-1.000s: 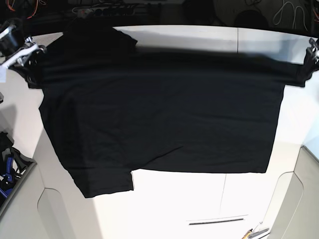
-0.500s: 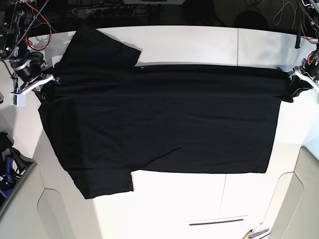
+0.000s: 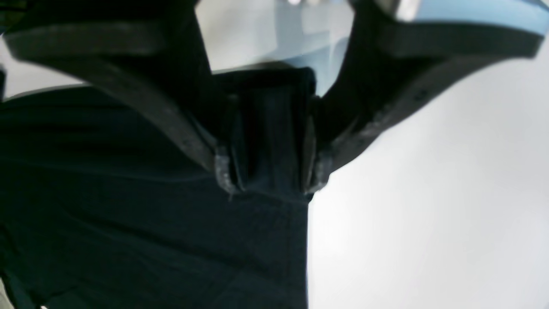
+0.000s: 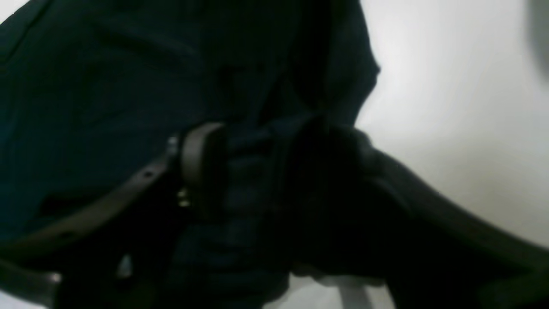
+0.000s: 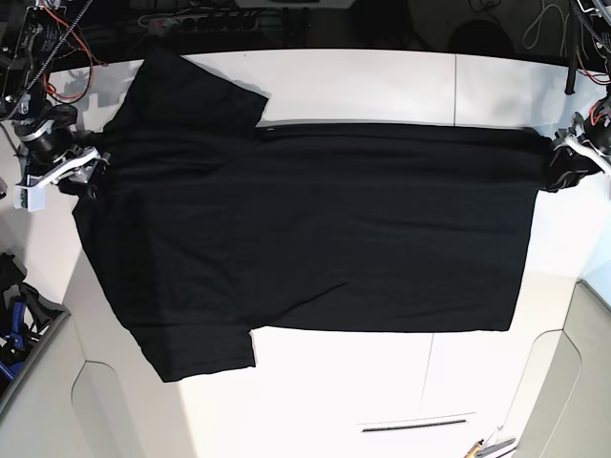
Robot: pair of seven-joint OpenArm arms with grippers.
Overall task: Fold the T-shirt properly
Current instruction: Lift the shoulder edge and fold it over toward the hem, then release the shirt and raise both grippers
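Observation:
The black T-shirt [image 5: 315, 229] lies partly spread on the white table [image 5: 382, 76], with one sleeve at the back left and the other at the front left. My right gripper [image 5: 81, 170] is at the shirt's left edge. In the right wrist view its jaws [image 4: 261, 171] stand apart with bunched T-shirt [image 4: 107, 86] cloth between them. My left gripper [image 5: 568, 157] sits at the shirt's far right corner. The left wrist view shows its jaws [image 3: 268, 176] parted, open, around a narrow fold of the T-shirt [image 3: 150, 236]. No print shows.
A grey bin [image 5: 38, 348] with blue-handled tools sits off the table's left front. Cables and a power strip [image 5: 210, 17] run along the back edge. A grey panel [image 5: 592, 382] stands at the right front. A dark slot [image 5: 415, 425] marks the table's front.
Both grippers came down and inward with the shirt's back edge, which is still above the table. Their jaws have parted since the earlier frames.

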